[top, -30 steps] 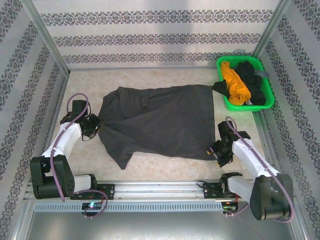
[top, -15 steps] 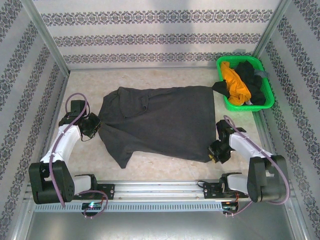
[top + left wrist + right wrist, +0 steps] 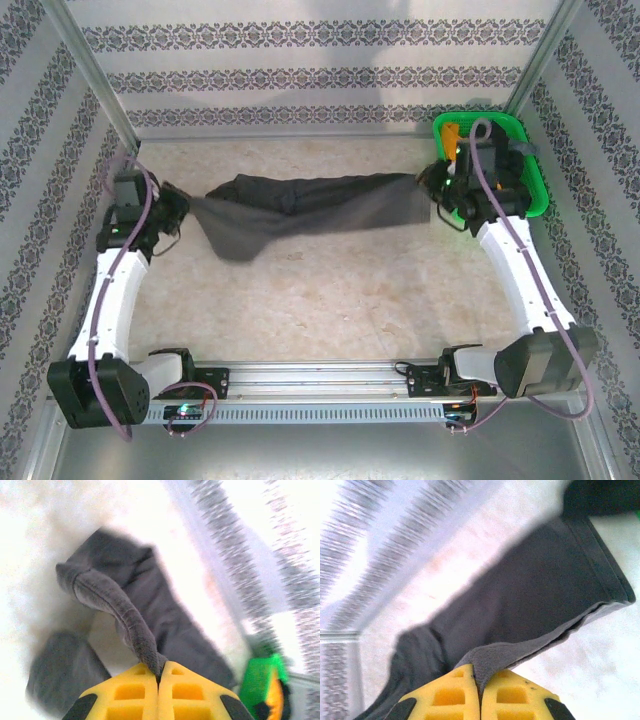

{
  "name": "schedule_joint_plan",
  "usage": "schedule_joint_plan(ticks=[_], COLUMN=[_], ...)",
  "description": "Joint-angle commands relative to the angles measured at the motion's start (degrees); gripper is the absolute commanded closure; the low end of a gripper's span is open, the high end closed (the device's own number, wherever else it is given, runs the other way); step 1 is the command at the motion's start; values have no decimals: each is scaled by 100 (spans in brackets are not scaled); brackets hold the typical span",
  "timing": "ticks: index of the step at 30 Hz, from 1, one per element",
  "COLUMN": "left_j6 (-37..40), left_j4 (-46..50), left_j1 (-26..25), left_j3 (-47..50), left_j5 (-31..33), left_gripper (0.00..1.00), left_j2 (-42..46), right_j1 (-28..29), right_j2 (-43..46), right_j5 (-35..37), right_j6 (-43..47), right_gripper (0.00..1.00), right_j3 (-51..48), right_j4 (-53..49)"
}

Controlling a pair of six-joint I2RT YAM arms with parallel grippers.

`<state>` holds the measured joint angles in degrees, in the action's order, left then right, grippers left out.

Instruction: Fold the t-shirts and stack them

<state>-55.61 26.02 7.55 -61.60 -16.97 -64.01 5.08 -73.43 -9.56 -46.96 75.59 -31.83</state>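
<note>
While left gripper [image 3: 159, 672] and right gripper [image 3: 479, 672] each pinch the charcoal t-shirt [image 3: 300, 200], a green basket [image 3: 538, 185] sits beside the right.

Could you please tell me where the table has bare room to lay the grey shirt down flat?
The widest bare table lies between the stretched grey t-shirt and the near rail, flanked by the left arm and right arm. A narrower strip runs between shirt and back wall. The far right corner is crowded by the green basket and the right gripper.
</note>
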Motion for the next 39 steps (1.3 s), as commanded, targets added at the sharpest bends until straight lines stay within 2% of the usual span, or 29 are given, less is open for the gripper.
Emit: schedule_joint_plan(ticks=[1, 4, 10, 15, 18, 24, 27, 31, 34, 39], left_j6=[-117, 3, 366, 936, 935, 660, 595, 533, 540, 833], left_j4=[-554, -468, 80, 482, 578, 663, 466, 333, 318, 271], left_j1=[-30, -34, -34, -34, -34, -13, 107, 320, 459, 528], left_j3=[-593, -831, -1166, -1574, -1864, -2618, -3086, -4008, -4601, -5087], left_j5=[449, 659, 984, 1345, 1256, 914, 600, 184, 113, 519], left_gripper=[100, 100, 100, 100, 100, 100, 100, 100, 100, 100], left_j2=[512, 958, 1934, 2085, 1586, -219, -1038, -1961, -2247, -1743], right_j1=[-90, -86, -86, -83, -86, -101, -174, -217, -272, -408], right_j2=[192, 704, 2044, 2504, 2104, 298, -580, -1688, -2072, -1657], right_j5=[264, 402, 670, 814, 726, 93, -128, -352, -391, -164], right_j6=[519, 601, 713, 488, 339, 45, -128, -189, -202, -44], right_gripper=[100, 100, 100, 100, 100, 100, 100, 100, 100, 100], right_j3=[561, 596, 35, -290, -82, 875, 1539, 2897, 3697, 4008], right_j4=[364, 664, 987, 1199, 1300, 1682, 1969, 1903, 1820, 1694])
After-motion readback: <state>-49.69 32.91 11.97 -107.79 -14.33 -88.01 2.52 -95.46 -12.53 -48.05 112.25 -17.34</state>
